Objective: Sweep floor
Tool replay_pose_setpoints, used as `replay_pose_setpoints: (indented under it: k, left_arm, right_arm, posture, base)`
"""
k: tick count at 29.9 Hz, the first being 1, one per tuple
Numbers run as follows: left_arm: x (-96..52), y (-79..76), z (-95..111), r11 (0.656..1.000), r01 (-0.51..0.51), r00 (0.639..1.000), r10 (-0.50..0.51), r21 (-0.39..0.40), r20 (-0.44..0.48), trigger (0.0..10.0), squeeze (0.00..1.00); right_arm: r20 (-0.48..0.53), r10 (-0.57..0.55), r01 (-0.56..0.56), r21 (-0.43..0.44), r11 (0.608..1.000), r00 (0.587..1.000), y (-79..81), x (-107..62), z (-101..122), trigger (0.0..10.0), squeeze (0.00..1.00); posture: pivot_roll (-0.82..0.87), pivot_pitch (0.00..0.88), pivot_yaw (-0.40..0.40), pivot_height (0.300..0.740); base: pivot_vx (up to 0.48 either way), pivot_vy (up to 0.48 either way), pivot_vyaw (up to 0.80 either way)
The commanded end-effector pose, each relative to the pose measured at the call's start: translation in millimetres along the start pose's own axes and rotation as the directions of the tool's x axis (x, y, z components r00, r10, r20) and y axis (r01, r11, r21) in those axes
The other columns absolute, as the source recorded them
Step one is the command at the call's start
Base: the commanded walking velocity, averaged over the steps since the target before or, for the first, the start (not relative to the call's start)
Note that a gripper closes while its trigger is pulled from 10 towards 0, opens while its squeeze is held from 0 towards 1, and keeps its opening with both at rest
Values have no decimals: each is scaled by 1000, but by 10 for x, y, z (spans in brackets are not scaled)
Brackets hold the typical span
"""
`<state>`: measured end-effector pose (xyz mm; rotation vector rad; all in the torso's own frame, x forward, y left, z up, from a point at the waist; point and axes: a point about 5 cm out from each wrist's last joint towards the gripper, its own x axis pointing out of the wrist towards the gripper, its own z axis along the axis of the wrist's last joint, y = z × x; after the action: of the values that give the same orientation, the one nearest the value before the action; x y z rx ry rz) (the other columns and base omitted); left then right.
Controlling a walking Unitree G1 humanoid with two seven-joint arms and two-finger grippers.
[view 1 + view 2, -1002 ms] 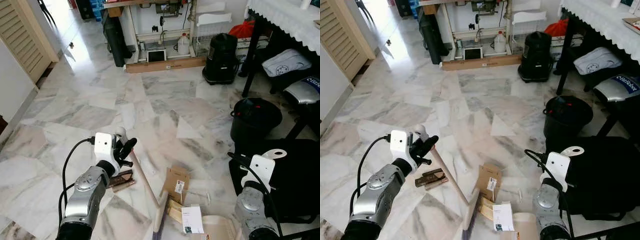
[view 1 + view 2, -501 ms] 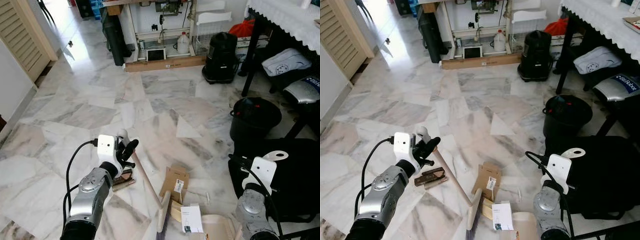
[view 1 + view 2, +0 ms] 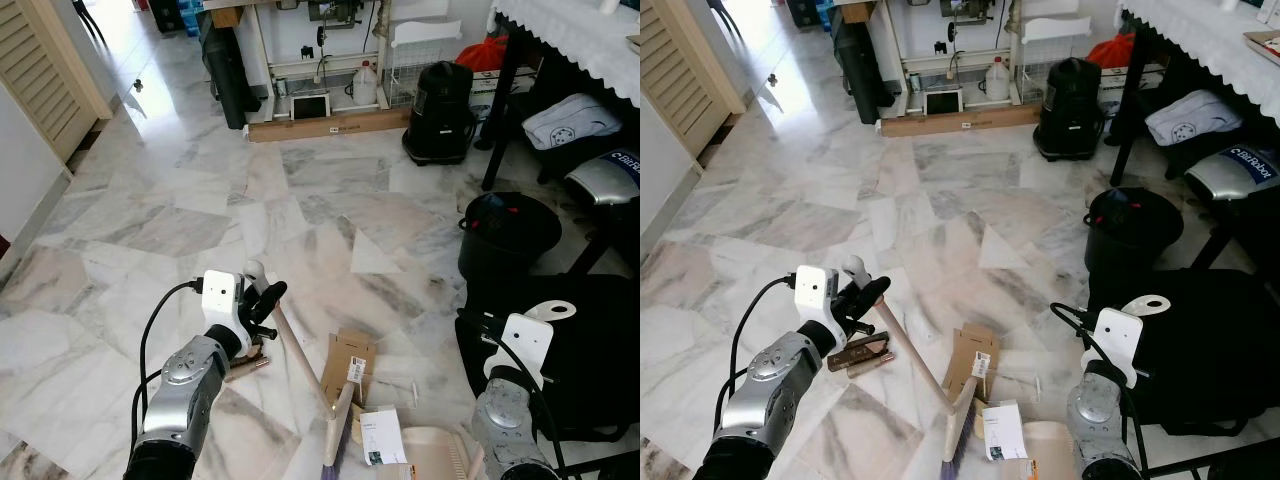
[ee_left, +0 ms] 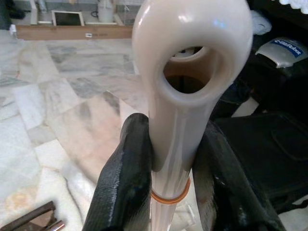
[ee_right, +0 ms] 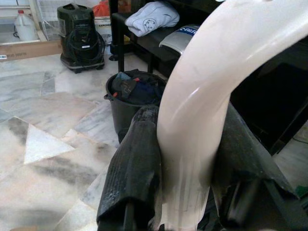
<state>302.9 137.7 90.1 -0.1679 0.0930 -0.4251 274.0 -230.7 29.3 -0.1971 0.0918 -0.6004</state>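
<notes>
left eye view | my left hand (image 3: 262, 300) grips broom (image 3: 310, 370) handle | my right hand (image 5: 190, 159) clamps dustpan (image 3: 432, 455) handle | cardboard (image 3: 347, 365) near broom head

- We see a polished grey-white marble floor (image 3: 330, 200), glossy.
- Glossy cream plastic broom handle (image 4: 185, 96), smooth.
- Matt brown cardboard scrap (image 3: 349, 363).
- White lace cloth (image 3: 570, 40) covers the table.
</notes>
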Motion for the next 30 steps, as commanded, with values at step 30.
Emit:
replay_pose_setpoints:
  k: [30]
  left_arm:
    - [32, -24, 161, 959, 116, 993, -110, -258, 36, 10000, 0]
  right_arm:
    - [-30, 57, -56, 31, 998, 998, 138, 5, 25, 10000, 0]
  posture:
    - [51, 51, 95, 740]
  base:
    - [0, 0, 0]
